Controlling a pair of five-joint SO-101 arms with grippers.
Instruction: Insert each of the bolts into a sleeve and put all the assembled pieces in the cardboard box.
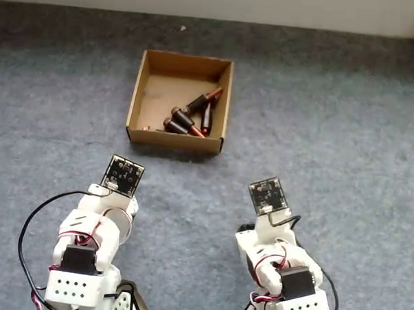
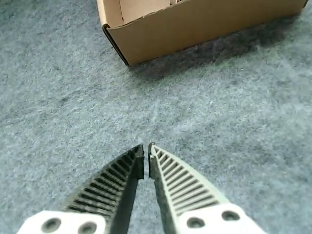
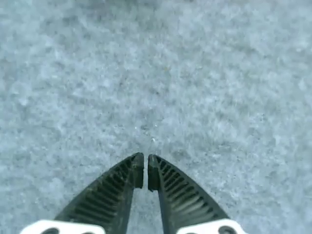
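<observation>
The cardboard box [image 1: 142,88] stands on the grey carpet at the back centre. Inside it lie several assembled pieces [image 1: 192,115], dark sleeves with orange-red bolts in them, gathered near its front right corner. Both arms are drawn back at the near edge. My left gripper [image 2: 146,150] is shut and empty over bare carpet, with the box's front wall [image 2: 204,24] a short way ahead. My right gripper [image 3: 146,161] is likewise shut with nothing in it, above plain carpet.
Grey carpet [image 1: 331,133] covers the whole work surface, with a pale wall strip along the far edge. The left arm [image 1: 97,239] and the right arm [image 1: 278,258] sit side by side at the front.
</observation>
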